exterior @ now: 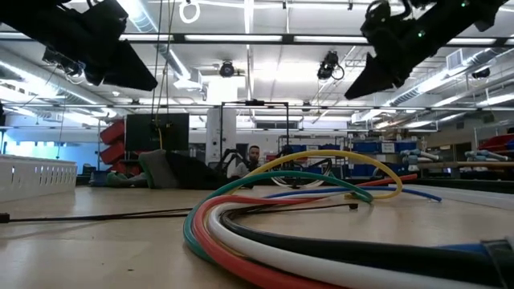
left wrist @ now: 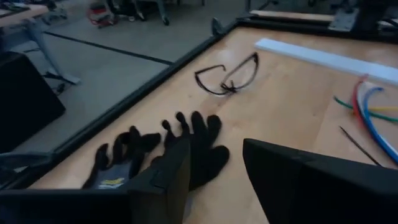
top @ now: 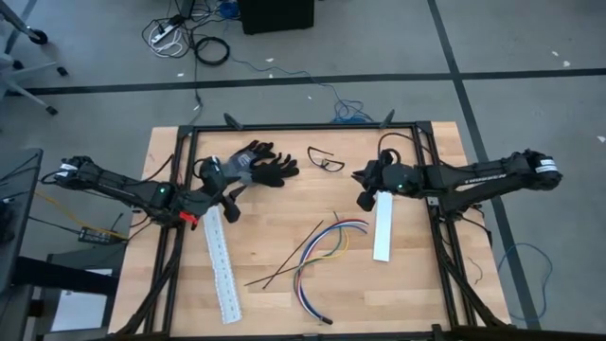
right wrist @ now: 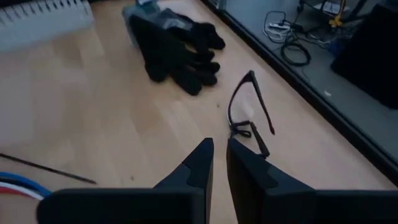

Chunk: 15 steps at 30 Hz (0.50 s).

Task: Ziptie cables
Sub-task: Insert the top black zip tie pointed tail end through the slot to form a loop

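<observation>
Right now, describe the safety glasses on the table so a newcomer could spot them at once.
Start at the wooden table and go to its far edge, by the black frame rail. Between the black gloves on the left and the right gripper lie the safety glasses. They are the only thin dark wire-like outline with clear lenses, arms folded out, nothing touching them.

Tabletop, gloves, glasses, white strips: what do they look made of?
Tabletop: pale wood, matte, plank seams and grain show. Gloves: black knit fabric, probably rubber-coated on the palms; limp, dull surface. Glasses: thin dark frame with clear lenses, likely plastic. White strips: stiff matte white plastic by the look, the left one with rows of small slots.
</observation>
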{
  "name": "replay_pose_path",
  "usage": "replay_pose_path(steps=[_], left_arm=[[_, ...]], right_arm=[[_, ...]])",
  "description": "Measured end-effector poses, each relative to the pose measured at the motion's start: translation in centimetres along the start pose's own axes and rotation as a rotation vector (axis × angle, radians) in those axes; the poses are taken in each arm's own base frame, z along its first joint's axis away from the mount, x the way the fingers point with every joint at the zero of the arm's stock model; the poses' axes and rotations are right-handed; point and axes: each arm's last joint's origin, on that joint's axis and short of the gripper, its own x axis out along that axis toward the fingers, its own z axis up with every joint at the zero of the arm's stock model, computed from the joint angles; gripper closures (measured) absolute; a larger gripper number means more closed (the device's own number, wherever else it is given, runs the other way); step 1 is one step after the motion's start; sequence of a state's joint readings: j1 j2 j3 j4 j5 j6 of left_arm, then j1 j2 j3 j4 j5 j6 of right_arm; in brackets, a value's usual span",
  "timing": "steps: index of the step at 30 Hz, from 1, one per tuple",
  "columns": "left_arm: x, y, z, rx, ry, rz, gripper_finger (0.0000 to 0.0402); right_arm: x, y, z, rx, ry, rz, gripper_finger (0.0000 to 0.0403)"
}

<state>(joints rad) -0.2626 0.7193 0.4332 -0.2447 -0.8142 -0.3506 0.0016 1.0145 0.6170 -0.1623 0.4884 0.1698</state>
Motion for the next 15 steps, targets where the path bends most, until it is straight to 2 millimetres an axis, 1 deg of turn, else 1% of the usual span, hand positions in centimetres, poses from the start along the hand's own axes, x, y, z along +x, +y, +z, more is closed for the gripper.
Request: replay_pose_path(steps=[2, 6, 10, 15], left_arm=[[-0.1, -0.1, 0.0, -0.019, 0.01, -0.031, 0.0238], [-0.4, -0.5, -0.3, 0.003, 0.025, -0.077, 0.0226], [-0.8, -1.2, -0.4, 0.019, 0.025, -0.131, 0.0224], [-0.8, -2.6, -0.9, 0.058, 0.073, -0.282, 0.0225]], right_arm=[[0.8, 0.3, -0.3, -0.017, 0.032, 0.017, 0.0358], [2.4, 1.3, -0.7, -0.061, 0.052, 0.111, 0.0358], [3.9, 3.2, -0.7, -0.124, 0.002, 0.264, 0.0355], [5.5, 5.7, -1.4, -0.235, -0.056, 0.436, 0.0351]])
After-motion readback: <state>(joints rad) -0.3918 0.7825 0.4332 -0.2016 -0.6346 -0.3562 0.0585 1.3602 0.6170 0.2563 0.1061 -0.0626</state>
